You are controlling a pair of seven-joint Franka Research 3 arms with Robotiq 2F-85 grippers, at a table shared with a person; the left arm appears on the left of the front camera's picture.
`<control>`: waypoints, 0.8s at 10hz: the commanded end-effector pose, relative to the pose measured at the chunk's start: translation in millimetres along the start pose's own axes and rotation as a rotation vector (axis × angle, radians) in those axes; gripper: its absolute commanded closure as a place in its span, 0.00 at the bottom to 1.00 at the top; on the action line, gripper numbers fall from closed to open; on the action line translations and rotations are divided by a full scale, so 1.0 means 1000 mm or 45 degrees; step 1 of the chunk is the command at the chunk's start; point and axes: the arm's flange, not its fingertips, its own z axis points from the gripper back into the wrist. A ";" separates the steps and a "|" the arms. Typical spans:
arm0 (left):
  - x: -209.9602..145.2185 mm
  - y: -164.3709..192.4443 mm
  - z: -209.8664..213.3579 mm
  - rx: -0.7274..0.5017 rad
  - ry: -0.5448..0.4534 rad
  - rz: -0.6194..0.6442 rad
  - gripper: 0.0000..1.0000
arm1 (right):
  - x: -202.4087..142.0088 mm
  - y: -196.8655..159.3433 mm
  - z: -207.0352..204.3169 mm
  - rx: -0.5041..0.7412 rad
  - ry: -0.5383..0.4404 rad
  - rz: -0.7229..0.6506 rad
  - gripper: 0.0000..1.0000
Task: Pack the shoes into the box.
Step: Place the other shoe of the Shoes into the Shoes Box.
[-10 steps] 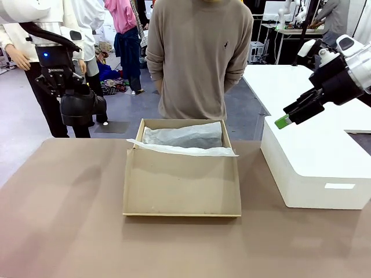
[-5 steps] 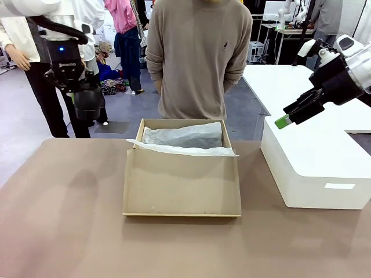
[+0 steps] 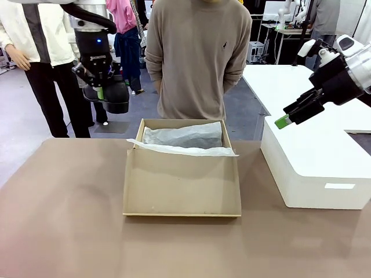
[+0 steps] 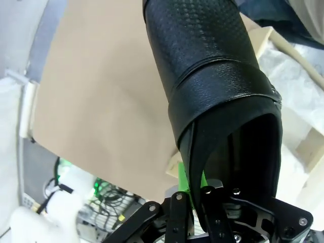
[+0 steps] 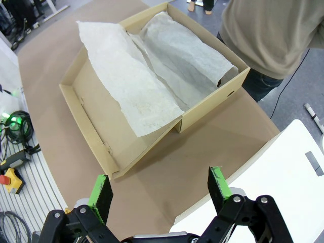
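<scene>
Hanging high over the far left part of the table (image 3: 64, 220), the left gripper (image 3: 102, 91) had its jaws pinched on one black shoe (image 3: 116, 99). The shoe was in the air, left of the box (image 3: 181, 188) and not touching it. In the left wrist view the shoe's collar edge was clamped between the green pads (image 4: 185, 177), with the toe pointing away from the camera and a box corner beyond it. The box sat mid-table, open, with the lid flap lying flat toward the robot. White tissue paper (image 3: 185, 138) lined it and draped over the near wall. The right gripper (image 3: 283, 120) hovered above the white box (image 3: 313, 168) on the right, jaws spread wide. A person (image 3: 200, 58) stood just behind the cardboard box at the far edge.
</scene>
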 end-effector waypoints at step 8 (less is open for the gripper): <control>-0.009 -0.008 0.001 -0.007 -0.002 0.047 1.00 | 0.001 -0.003 -0.001 0.019 -0.034 0.011 0.00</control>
